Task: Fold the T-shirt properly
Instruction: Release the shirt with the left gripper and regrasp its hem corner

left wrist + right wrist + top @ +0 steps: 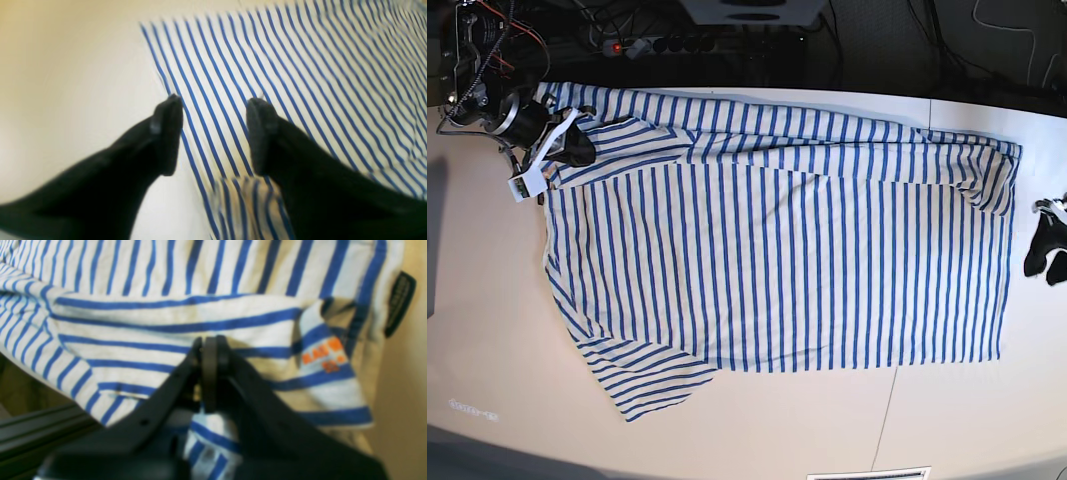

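- Both wrist views are blurred; in the right wrist view the orange mark [323,357] on the sleeve reads only as smeared lettering, and the dark label [399,303] at the fabric edge cannot be read.
- The base view shows the whole T-shirt [777,250] spread flat on the pale table [487,330], one sleeve sticking out toward the near edge, the far side partly folded over along the table's back edge. Neither wrist camera shows this layout; each sees only a patch of stripes.
- The right gripper [210,350] has its jaws pressed together with striped cloth pinched between them, cloth bunching below the fingertips. In the base view this gripper [567,145] sits at the shirt's far corner by the cables, its jaw state too small to judge there.
- The left gripper [213,133] is spread wide, one finger over bare table, the other over the shirt's edge, nothing between them.
- In the base view it [1045,255] lies just beyond the hem, partly cut off by the frame.
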`<action>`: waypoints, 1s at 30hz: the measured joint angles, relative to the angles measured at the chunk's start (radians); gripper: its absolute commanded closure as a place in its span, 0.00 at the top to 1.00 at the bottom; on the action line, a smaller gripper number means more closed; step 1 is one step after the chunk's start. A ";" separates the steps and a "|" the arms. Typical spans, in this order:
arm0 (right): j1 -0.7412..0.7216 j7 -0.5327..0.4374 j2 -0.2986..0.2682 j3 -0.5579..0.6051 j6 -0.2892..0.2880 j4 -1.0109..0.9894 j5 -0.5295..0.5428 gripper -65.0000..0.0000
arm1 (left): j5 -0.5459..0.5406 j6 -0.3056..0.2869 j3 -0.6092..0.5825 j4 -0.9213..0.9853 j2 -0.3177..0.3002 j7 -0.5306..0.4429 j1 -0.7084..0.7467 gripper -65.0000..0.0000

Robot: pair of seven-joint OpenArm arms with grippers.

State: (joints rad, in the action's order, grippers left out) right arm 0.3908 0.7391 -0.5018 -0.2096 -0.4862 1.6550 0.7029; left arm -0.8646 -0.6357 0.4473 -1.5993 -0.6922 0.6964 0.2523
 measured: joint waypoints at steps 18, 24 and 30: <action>-0.001 -0.006 -0.001 -0.003 0.000 -0.002 -0.038 0.00 | 0.070 0.123 -0.481 0.899 0.052 -0.051 -0.839 0.57; -0.001 -0.006 0.000 -0.003 0.000 -0.002 -0.038 0.00 | 0.159 0.132 -0.481 1.139 0.071 -0.077 -0.946 0.57; -0.001 -0.006 0.000 -0.003 0.000 -0.002 -0.041 0.00 | 0.208 0.162 -0.481 1.190 0.074 -0.072 -0.951 0.57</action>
State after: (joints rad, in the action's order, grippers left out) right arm 0.3901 0.7334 -0.5022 -0.2123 -0.4858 1.6531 0.6621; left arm -0.6563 -0.4736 -0.0334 -0.4091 -0.6186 0.6247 -0.6991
